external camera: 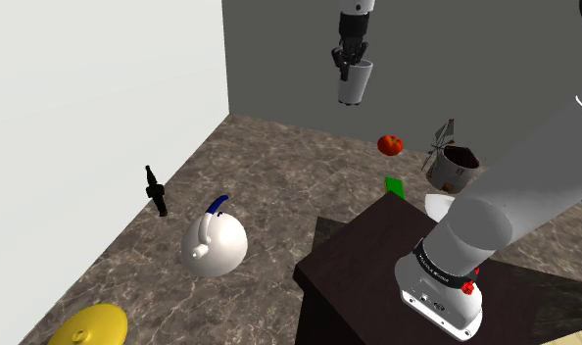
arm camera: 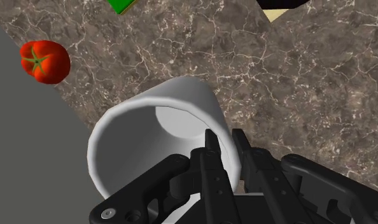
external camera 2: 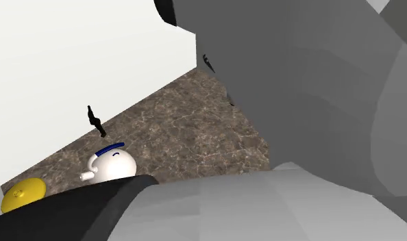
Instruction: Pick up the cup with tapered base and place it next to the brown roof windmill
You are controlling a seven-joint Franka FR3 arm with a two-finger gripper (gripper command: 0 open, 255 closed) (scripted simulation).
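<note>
While cup [external camera: 355, 86] hangs high in air, pick looks done | gripper [external camera: 350, 62] clamped on its rim | windmill [external camera: 452, 169] at 4 o'clock from cup, shoulder view | placing not yet done

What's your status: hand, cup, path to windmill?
Hand shut on white cup rim. Cup aloft, clear of the surface. Windmill lower, toward shoulder view's right; red tomato sits beside it, near the drop spot.

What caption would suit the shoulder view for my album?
The hand holds a white tapered cup high above the marbled surface, with tomato and windmill nearby.
</note>
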